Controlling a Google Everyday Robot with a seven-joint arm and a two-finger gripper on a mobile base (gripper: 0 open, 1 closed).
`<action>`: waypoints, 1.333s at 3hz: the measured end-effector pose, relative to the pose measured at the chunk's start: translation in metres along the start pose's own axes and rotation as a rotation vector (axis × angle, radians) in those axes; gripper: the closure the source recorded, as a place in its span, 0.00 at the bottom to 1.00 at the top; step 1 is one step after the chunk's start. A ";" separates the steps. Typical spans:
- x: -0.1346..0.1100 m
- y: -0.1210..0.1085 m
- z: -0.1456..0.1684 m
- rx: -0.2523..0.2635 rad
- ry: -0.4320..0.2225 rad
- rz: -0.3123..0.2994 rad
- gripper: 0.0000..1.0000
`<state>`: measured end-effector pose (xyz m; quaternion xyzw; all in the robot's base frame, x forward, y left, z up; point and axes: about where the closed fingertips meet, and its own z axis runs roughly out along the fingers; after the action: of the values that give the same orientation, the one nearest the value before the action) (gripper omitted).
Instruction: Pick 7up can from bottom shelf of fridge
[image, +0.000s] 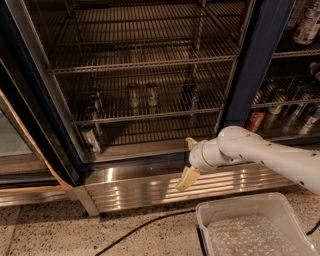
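Hand (189, 160) hangs spread, empty, near fridge (259, 65) base; slim silvery-grey 7up can (90, 139) stands upright on bottom shelf (160, 133), left.

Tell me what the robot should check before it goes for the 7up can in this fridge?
1. Fridge open: ok, the racks are exposed.
2. 7up can found: ok but tentative; it looks like the silvery one at the left end of the bottom shelf.
3. Can upright: ok.
4. Gripper at can height: not ok; it hangs in front of the steel base, below the shelf and well to the right of the can.
5. Gripper carrying nothing: ok.
6. Floor hazards: cannot tell; a plastic bin sits under the arm and a cable runs nearby.
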<state>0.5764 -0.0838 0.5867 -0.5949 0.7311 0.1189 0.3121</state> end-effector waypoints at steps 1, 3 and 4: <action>0.000 -0.001 0.008 0.032 -0.027 0.033 0.00; -0.023 -0.041 0.074 0.110 -0.230 0.113 0.00; -0.037 -0.058 0.099 0.127 -0.321 0.107 0.00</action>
<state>0.6657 -0.0153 0.5433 -0.5077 0.7087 0.1825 0.4547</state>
